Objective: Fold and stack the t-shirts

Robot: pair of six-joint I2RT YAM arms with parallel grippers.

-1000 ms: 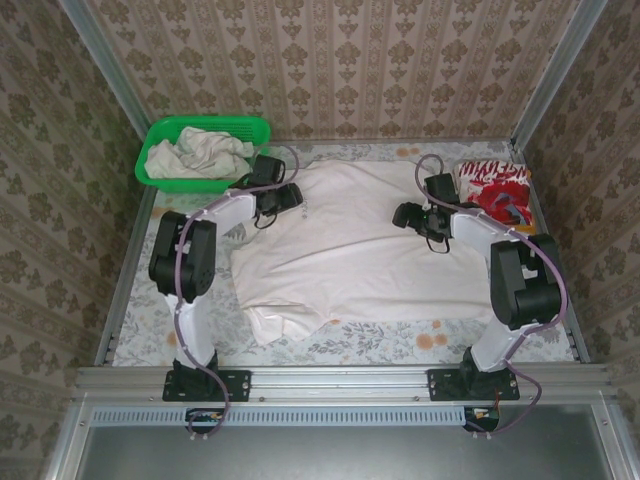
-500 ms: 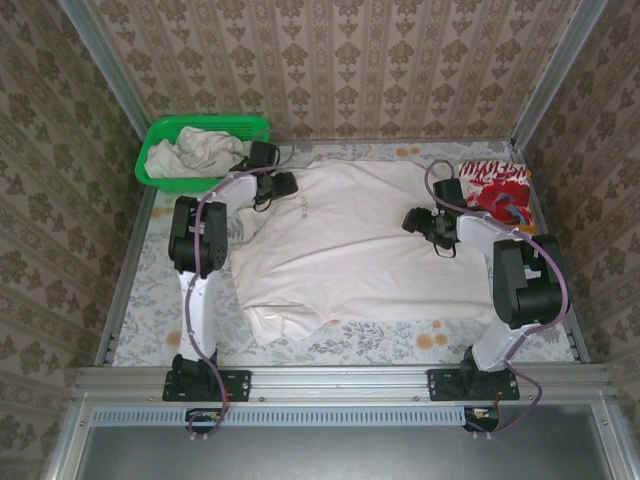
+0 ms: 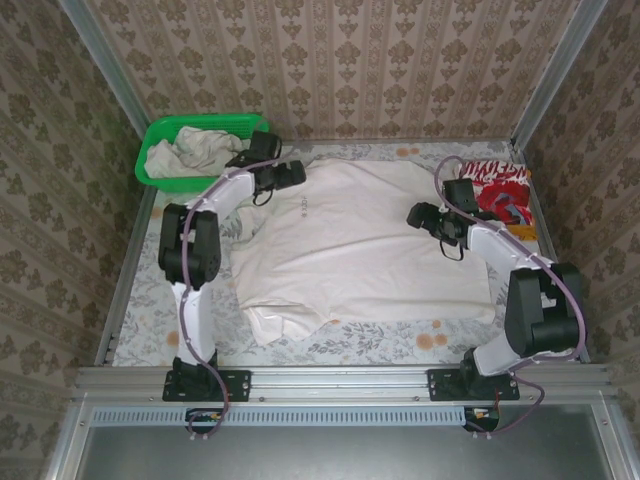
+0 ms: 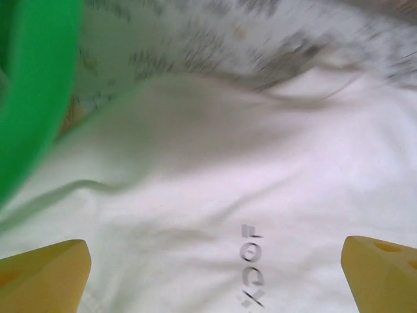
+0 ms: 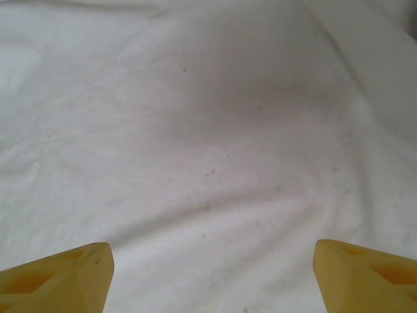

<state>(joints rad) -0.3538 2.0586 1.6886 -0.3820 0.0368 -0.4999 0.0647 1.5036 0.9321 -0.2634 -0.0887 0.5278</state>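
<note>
Off-white cotton t-shirt with a small dark chest print (image 3: 350,250) lies flat on the flowered table (image 3: 400,343), long axis side to side, under both spread, empty grippers: left gripper (image 3: 294,174) at its far-left edge, right gripper (image 3: 416,214) over its right half.

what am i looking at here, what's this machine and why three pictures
These are two robot arms bolted to the near edge of a table, set to fold t-shirts. The wide picture comes from a fixed camera above and behind them: left arm on the left, right arm on the right. The other two come from a camera on each wrist; the yellow wedges at the bottom are that arm's own fingertips. An off-white t-shirt with a small dark print lies spread out. A green basket holds crumpled off-white cloth, and a folded red-and-white shirt sits far right. Both arms' jaws are open, holding nothing.
</note>
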